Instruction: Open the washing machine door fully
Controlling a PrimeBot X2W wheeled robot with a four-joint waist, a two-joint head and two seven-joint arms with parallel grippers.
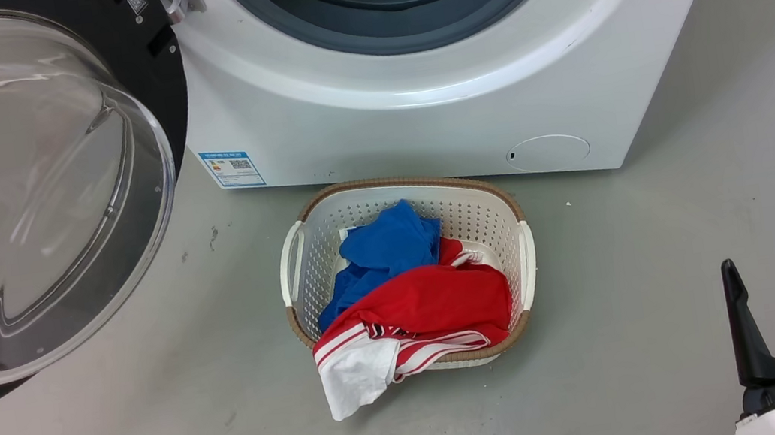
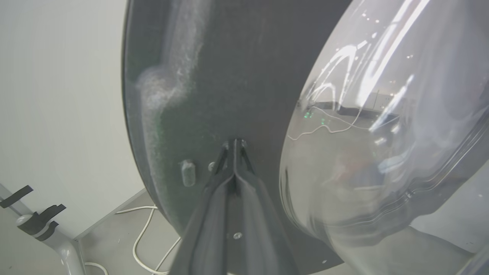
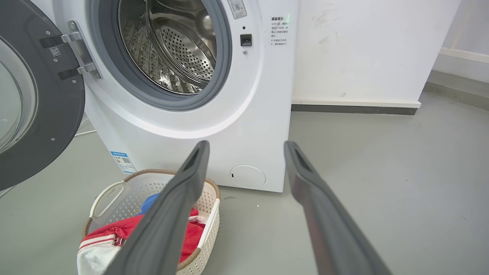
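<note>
washing machine door [image 1: 27, 192] stands wide, maybe a final nudge left; left gripper [image 2: 235, 143] closed against its inner face, right gripper [image 1: 761, 262] open.

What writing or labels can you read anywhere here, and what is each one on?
Nothing here reads clearly.
Blue label on the washing machine, lower front: print and QR code too small.
Printed notice right of the drum: characters blurred.
QR sticker on the washing machine door: too small.
</note>
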